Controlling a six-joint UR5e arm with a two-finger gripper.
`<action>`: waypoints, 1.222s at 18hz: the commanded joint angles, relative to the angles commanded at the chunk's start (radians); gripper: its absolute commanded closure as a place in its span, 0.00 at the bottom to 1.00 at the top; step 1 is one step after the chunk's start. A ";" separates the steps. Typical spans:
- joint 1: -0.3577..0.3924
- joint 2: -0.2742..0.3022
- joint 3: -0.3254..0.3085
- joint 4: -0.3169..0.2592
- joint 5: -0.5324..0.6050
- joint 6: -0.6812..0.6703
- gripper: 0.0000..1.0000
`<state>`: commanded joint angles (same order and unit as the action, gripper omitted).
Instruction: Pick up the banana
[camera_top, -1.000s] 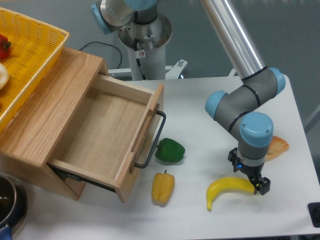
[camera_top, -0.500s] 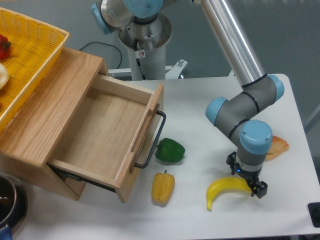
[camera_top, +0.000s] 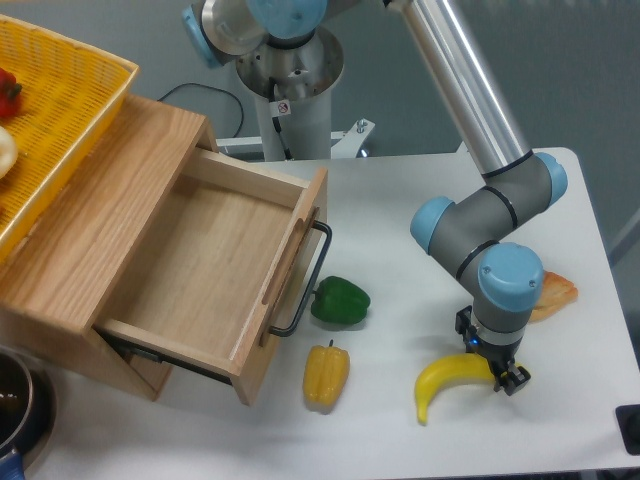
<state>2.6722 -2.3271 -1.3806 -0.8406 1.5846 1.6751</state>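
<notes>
Banana (camera_top: 448, 380) lies on the white table (camera_top: 400, 200) near the front edge, right of the yellow pepper (camera_top: 326, 374) and below the green pepper (camera_top: 340, 300), its thick end tucked under the arm's wrist and its tapered tip pointing down and left. Over the last second the gripper (camera_top: 497, 372) has slid a little left and closer over that thick end, and the fruit's right end now sits slightly further left than before, its curve a touch steeper. The fingers look to straddle the fruit's right end, one dark fingertip (camera_top: 513, 380) showing just beyond it, but the wrist hides the jaws, so whether they are already pressed on the fruit cannot be told from here. The small shift suggests contact is being made, so the grasp seems to be in hand rather than finished; the fruit still appears to rest on the table. A hold so near one end may let the long body swing when lifted. The orange pastry (camera_top: 553, 295) sits just behind the wrist, and the open wooden drawer (camera_top: 215, 270) stands well apart to the left.
</notes>
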 joint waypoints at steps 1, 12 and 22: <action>0.002 0.006 -0.002 -0.002 0.000 0.002 0.72; -0.003 0.141 -0.073 -0.044 0.002 -0.015 0.85; -0.002 0.282 -0.032 -0.343 0.005 -0.092 0.85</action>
<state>2.6707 -2.0449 -1.4129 -1.1839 1.5892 1.5831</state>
